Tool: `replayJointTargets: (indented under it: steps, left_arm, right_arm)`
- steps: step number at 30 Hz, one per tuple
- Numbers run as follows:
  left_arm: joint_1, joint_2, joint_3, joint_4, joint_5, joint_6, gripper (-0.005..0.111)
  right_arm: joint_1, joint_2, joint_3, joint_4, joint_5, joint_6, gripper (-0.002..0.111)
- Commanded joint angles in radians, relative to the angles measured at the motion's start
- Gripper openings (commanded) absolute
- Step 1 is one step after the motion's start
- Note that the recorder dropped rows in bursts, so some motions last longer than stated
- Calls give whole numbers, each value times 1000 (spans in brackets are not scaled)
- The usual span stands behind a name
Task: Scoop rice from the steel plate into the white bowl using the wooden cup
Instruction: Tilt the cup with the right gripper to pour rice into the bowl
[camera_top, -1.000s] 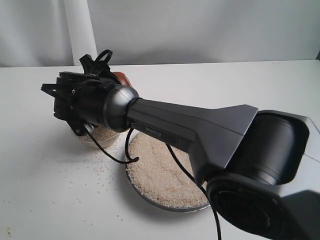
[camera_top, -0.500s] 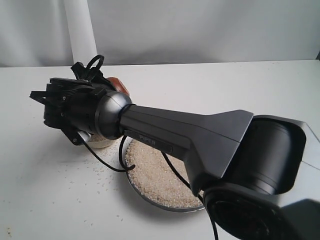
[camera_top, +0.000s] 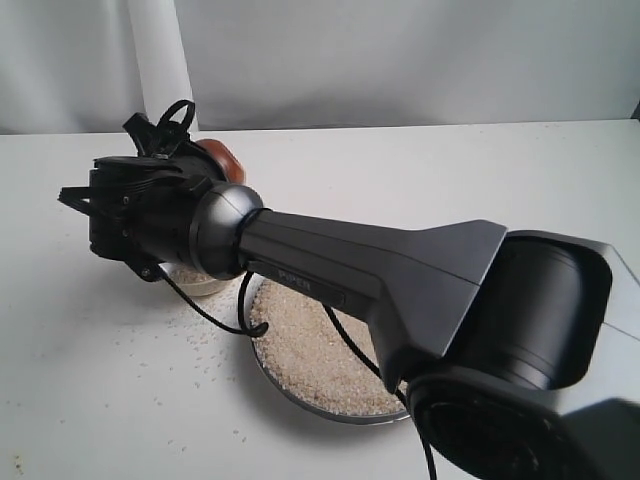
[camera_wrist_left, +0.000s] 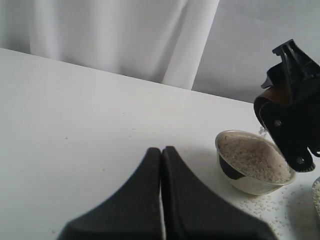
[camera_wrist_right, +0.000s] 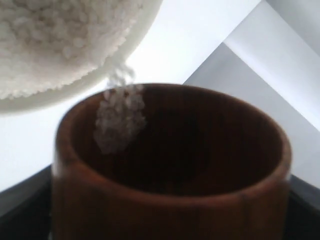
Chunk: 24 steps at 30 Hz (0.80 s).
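Note:
My right gripper (camera_top: 172, 135) reaches across to the left and is shut on the wooden cup (camera_top: 222, 158), a reddish-brown cup tipped over the white bowl (camera_top: 200, 283). In the right wrist view the wooden cup (camera_wrist_right: 170, 165) fills the frame, and a thin stream of rice (camera_wrist_right: 120, 117) falls from its lip into the white bowl (camera_wrist_right: 75, 97). The bowl's rice (camera_wrist_left: 252, 159) is heaped close to the rim. The steel plate (camera_top: 345, 418) lies nearer the front, spread with rice (camera_top: 310, 350). My left gripper (camera_wrist_left: 161, 150) is shut and empty, well above the table and away from the white bowl (camera_wrist_left: 250, 185).
Loose grains (camera_top: 200, 335) are scattered on the white table around the bowl and plate. A pale curtain fold (camera_top: 160, 60) hangs behind the table. My right arm's black forearm (camera_top: 380, 270) crosses over the plate and hides part of it.
My right wrist has moved left and risen a little, and has turned the cup over further above the bowl. Bowl and plate have stayed in place.

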Motion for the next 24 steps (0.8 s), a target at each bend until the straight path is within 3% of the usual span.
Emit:
replayJointTargets:
  steps: [1,24]
  left_arm:
    - [-5,-3,-3,-2,-6,-4,0]
    - [-5,-3,-3,-2,-6,-4,0]
  right_arm:
    - [4,-12,-5,-26,-45,2,0]
    - [4,-64,-5,-54,-3,-17,0]
